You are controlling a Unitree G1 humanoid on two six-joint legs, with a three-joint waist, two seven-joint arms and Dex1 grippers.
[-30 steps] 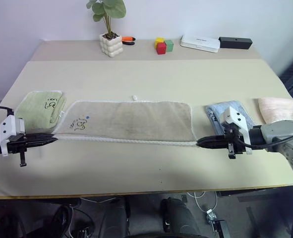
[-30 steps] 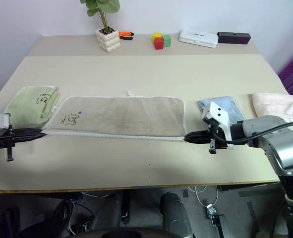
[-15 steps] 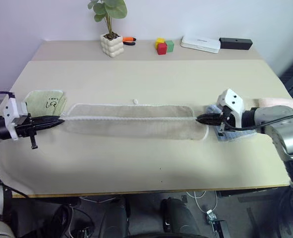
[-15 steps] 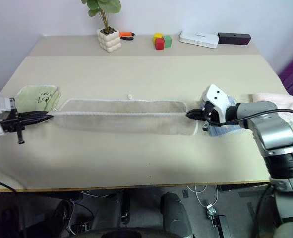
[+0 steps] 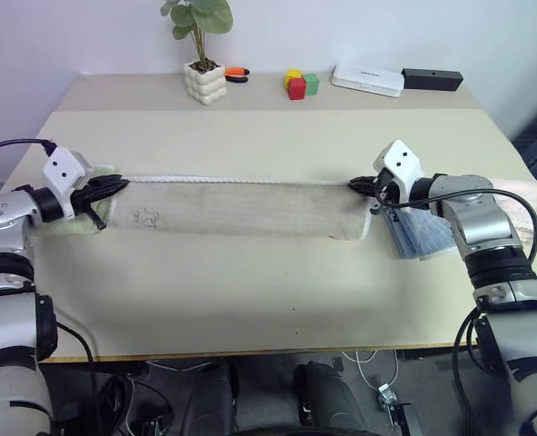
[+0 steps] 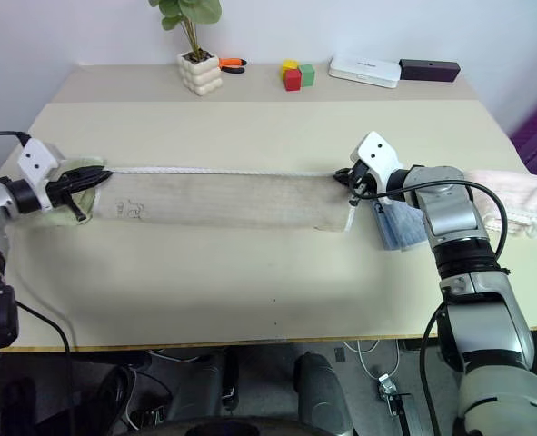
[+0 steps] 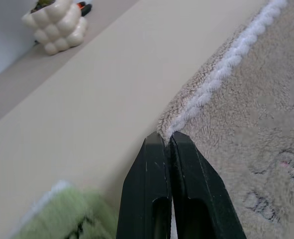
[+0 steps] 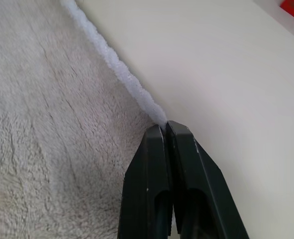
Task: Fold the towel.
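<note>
The beige-tan towel [image 5: 241,207] lies folded lengthwise in a long band across the middle of the table, its white stitched edge [image 5: 236,180] stretched taut along the far side. A faint dark logo [image 5: 148,217] shows near its left end. My left gripper [image 5: 114,186] is shut on the towel's left far corner, and the left wrist view has the black fingers [image 7: 159,169] pinching the white edging [image 7: 221,69]. At the right end my right gripper [image 5: 357,184] is shut on the other far corner, its fingers [image 8: 161,159] closed on the edging [image 8: 114,67].
A light green towel [image 5: 68,222] lies under my left gripper and a light blue towel [image 5: 420,232] beside my right one, with a pale pink cloth [image 5: 533,195] at the table's right edge. A potted plant [image 5: 203,80], coloured blocks [image 5: 299,84], a white box [image 5: 367,79] and a black box [image 5: 431,78] line the far edge.
Both grippers have carried the towel's near edge away from me and over the far edge, folding it in half lengthwise. The green and blue towels are now partly behind the grippers.
</note>
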